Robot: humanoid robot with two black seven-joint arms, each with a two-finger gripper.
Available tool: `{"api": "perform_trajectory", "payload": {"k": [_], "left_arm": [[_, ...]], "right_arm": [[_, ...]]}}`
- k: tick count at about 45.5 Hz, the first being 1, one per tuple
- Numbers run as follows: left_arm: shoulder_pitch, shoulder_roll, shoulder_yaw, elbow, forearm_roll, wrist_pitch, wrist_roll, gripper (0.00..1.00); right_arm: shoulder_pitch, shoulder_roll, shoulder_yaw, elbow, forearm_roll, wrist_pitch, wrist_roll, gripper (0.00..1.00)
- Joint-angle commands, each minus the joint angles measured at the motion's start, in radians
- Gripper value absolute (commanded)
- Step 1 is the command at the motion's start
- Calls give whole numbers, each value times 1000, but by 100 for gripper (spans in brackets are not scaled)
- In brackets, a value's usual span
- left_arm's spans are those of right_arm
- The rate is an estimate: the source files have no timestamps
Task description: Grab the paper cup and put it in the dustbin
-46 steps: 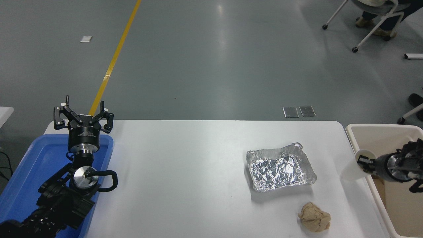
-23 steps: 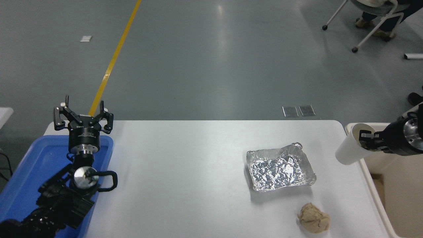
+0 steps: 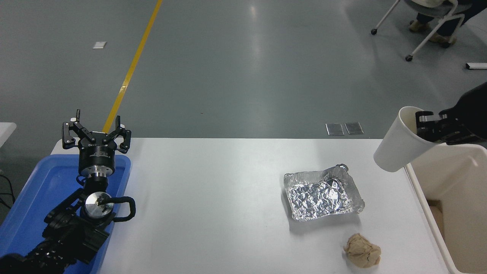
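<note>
Your right end effector point(image 3: 422, 127) comes in from the right edge and is clamped on the rolled rim of the small white tapered paper cup point(image 3: 397, 146), one finger point(image 3: 423, 118) showing inside the cream-coloured mouth. The cup is lifted clear of the white tabletop point(image 3: 213, 198) and tilted, mouth up and to the right, base down and to the left, above the tabletop's far right corner and the near rim of the large beige rectangular plastic dustbin point(image 3: 422, 198). On the tabletop you have a crumpled silver foil tray point(image 3: 322, 193) and, nearer the camera, a crumpled tan paper ball point(image 3: 362, 250), well apart from the cup. Your left end effector point(image 3: 96, 134) is parked at the lower left above the blue shallow tray point(image 3: 30, 198), its fingers spread and holding nothing.
</note>
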Motion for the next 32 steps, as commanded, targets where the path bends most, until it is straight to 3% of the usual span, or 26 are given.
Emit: {"api": "perform_trajectory", "payload": {"k": [1,12,21,32], "left_arm": [[0,0,0,0,-1,1,0,99],[0,0,0,0,1,0,0,99],[0,0,0,0,1,0,0,99],[0,0,0,0,1,0,0,99]], "right_arm": [[37,-12,-3,10,1,48,0,0],[-160,-96,-6,-101,0,-30,-7,0],[-438,-180,29,-338,1,-115,-9,0],[-887,-288,313,-726,0,-116,-7,0]]}}
